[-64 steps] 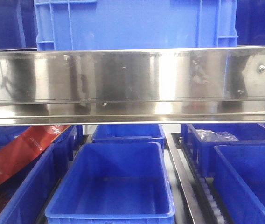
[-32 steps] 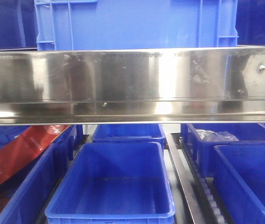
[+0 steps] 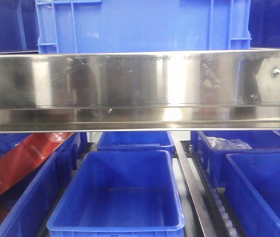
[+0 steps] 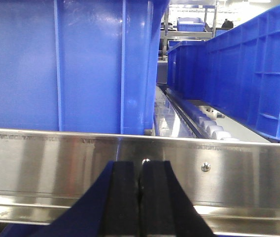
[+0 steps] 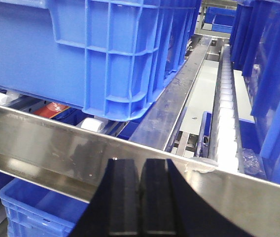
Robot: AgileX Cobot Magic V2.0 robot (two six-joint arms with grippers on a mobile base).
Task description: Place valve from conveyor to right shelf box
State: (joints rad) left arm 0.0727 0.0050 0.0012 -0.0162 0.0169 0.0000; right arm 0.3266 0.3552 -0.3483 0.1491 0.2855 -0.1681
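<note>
**Both grippers empty at the shelf rack; valve not in view**

Nothing of note is seen to have moved since the earlier frames: the front view is matched almost exactly, with only the reflections on the stainless shelf rail [image 3: 140,89] slightly altered.

On the left gripper [image 4: 140,197] the jaws are pressed together with nothing between them, in front of the rail and below a large blue crate [image 4: 66,64]. On the right gripper [image 5: 141,197] the jaws are likewise closed and empty, before a second blue crate [image 5: 105,49] resting on roller tracks [image 5: 226,113].

Neither the valve nor the conveyor is shown in any view, so the valve's position cannot be told. An empty blue bin [image 3: 118,192] is seen on the lower level, with a further bin [image 3: 263,192] to its right.

A valve may be judged rigid, fairly heavy and smooth-surfaced; a grip across its body rather than its handle would likely be steadier.
</note>
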